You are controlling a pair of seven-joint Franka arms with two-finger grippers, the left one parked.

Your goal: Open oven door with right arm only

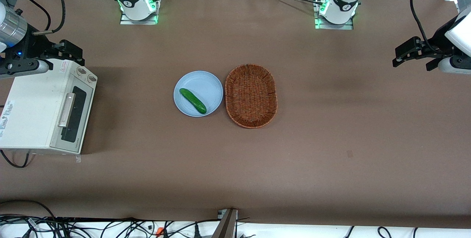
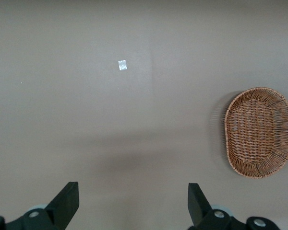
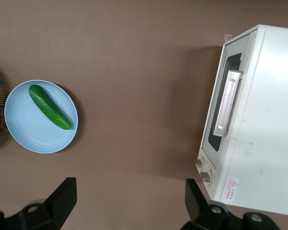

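Note:
The cream-white toaster oven (image 1: 33, 109) stands at the working arm's end of the table. Its oven door (image 1: 75, 114) is closed, and its dark glass and silver bar handle (image 1: 67, 110) face the table's middle. The door (image 3: 220, 120) and handle (image 3: 229, 103) also show in the right wrist view. My right arm's gripper (image 1: 75, 52) hangs open and empty in the air by the oven's knob end, farther from the front camera than the door. Its fingers (image 3: 65, 196) stand wide apart over bare table, touching nothing.
A light blue plate (image 1: 206, 83) holding a green cucumber (image 1: 192, 100) sits mid-table, with an oval wicker basket (image 1: 251, 95) beside it. Two round knobs (image 1: 86, 74) sit on the oven's front next to the door. Cables run along the table's near edge.

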